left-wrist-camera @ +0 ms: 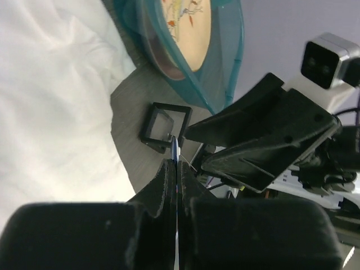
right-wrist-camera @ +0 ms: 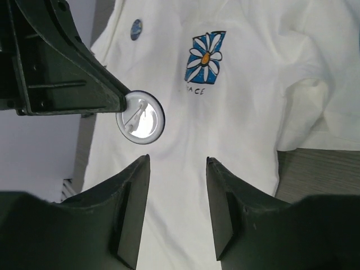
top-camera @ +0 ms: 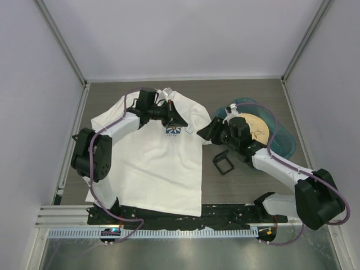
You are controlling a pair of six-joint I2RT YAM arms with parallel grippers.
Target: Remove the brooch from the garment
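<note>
While the left gripper [left-wrist-camera: 175, 164] pinches the brooch [right-wrist-camera: 140, 117] by its rim above the garment [right-wrist-camera: 236, 135], beside the flower print [right-wrist-camera: 205, 57], the right gripper [right-wrist-camera: 178, 160] hangs near it, jaws spread

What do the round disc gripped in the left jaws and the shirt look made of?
The brooch is probably metal: its back is shiny and silvery, with a thin pin across it. The garment looks like soft matte white cloth, with folds near the sleeve.
</note>
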